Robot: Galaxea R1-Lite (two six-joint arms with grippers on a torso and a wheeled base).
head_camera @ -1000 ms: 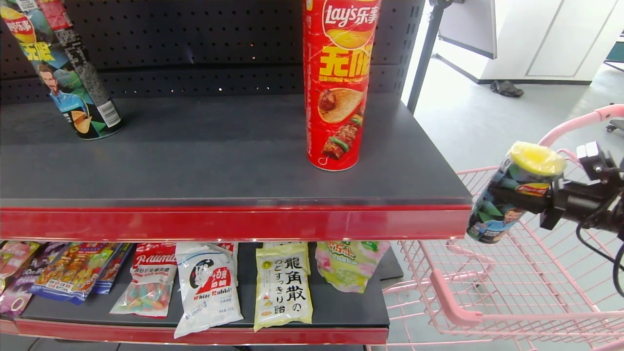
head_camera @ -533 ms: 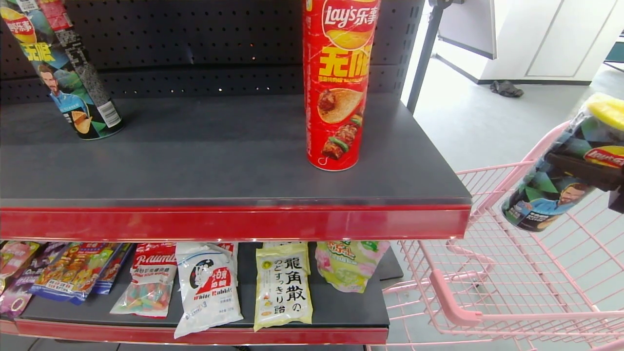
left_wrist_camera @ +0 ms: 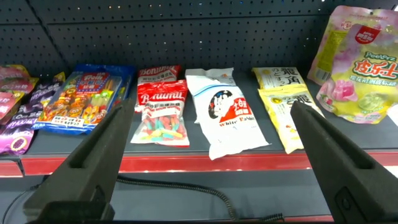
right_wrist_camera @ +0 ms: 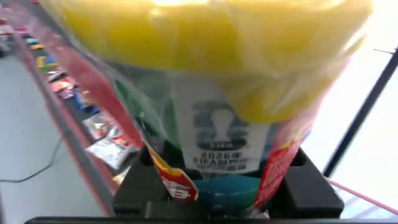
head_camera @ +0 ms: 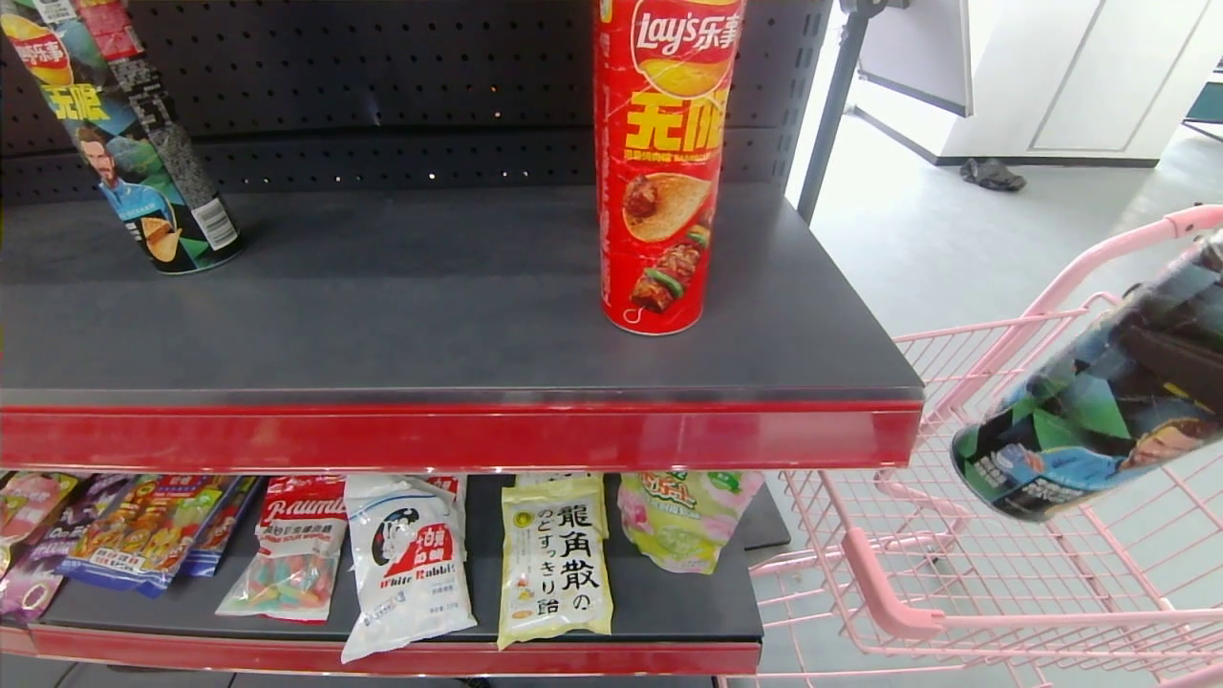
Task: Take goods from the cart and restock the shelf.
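Pink cart [head_camera: 889, 612] sits under right gripper [right_wrist_camera: 227, 193], clamped round a dark chip can [head_camera: 1080, 420], tilted, bottom toward the shelf [head_camera: 459, 435]. Left gripper [left_wrist_camera: 212, 107] spread wide, holding nothing, facing lower-tier snack bags [left_wrist_camera: 230, 112]. Upper tier: red can [head_camera: 664, 172], second dark can [head_camera: 124, 143].

Matt shelf board [head_camera: 430, 287], pink coated-wire cart [head_camera: 884, 597], glossy printed chip can [head_camera: 1051, 430] under yellow plastic lid [right_wrist_camera: 205, 50], shiny snack bags [head_camera: 406, 564].
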